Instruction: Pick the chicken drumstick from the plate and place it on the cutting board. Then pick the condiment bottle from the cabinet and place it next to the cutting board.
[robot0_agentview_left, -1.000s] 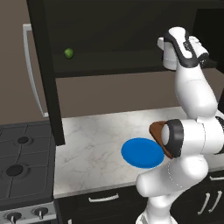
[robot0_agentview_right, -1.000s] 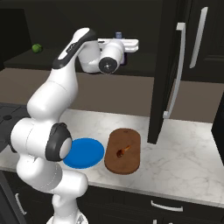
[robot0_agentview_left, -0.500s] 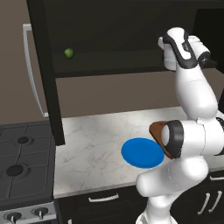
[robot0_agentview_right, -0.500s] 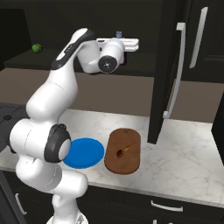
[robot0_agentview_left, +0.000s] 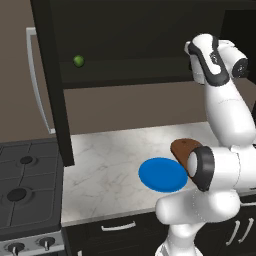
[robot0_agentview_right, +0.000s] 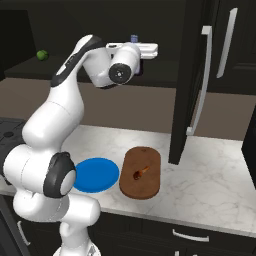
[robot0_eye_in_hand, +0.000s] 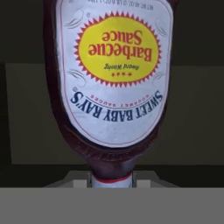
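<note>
Up inside the cabinet, the gripper squeezes its fingers tight around the condiment bottle, while the chicken drumstick lies on the cutting board beside the plate.

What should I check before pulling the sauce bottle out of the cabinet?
1. Chicken drumstick on cutting board: ok.
2. Blue plate empty: ok.
3. Gripper up at the cabinet shelf: ok.
4. Gripper shut on barbecue sauce bottle, the neck low between the fingers in the hand view: ok.
5. Bottle free of the shelf: cannot tell.
6. Bare counter beside the board, on the door side, for set-down: ok.
</note>
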